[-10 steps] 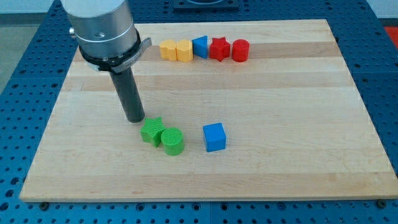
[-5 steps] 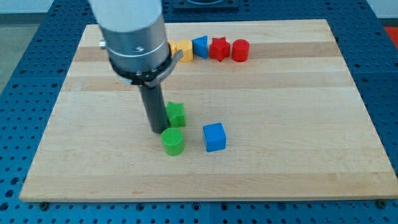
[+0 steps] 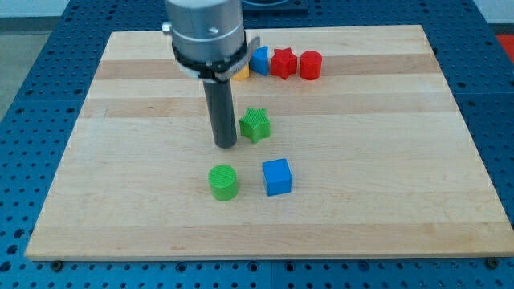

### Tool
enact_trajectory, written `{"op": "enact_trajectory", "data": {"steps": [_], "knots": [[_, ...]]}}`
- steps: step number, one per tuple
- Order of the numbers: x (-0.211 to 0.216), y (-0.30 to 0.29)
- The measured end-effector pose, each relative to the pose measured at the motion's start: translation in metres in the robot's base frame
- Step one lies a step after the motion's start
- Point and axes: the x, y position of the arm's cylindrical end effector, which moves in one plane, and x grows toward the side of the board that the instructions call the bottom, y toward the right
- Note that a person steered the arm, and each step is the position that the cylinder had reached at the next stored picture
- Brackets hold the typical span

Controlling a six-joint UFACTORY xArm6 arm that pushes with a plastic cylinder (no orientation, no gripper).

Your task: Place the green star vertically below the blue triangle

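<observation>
Near board centre, my tip (image 3: 226, 145) is sitting just left of the green star (image 3: 255, 124), nothing gripped since it's a bare rod. Star is lying below the blue triangle (image 3: 259, 59) in the top row. Green cylinder (image 3: 223, 182) and blue cube (image 3: 277, 177) are resting further down.

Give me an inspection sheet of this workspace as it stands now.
Surface: wooden board on a blue perforated table.
Job's things: green star lies below the blue triangle, apart from it.
Clutter: green cylinder, blue cube, red star, red cylinder, a yellow block partly hidden.
Grippers: none; my tip sits just left of the green star.
Cables: nothing seen.
Surroundings: a grey surface and something red seen beyond the table.
</observation>
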Motion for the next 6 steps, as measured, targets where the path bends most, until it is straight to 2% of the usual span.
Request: {"op": "enact_trajectory", "data": {"steps": [1,2,6], "knots": [[0.015,0.04],[-0.002,0.077],[0.001,0.043]]}}
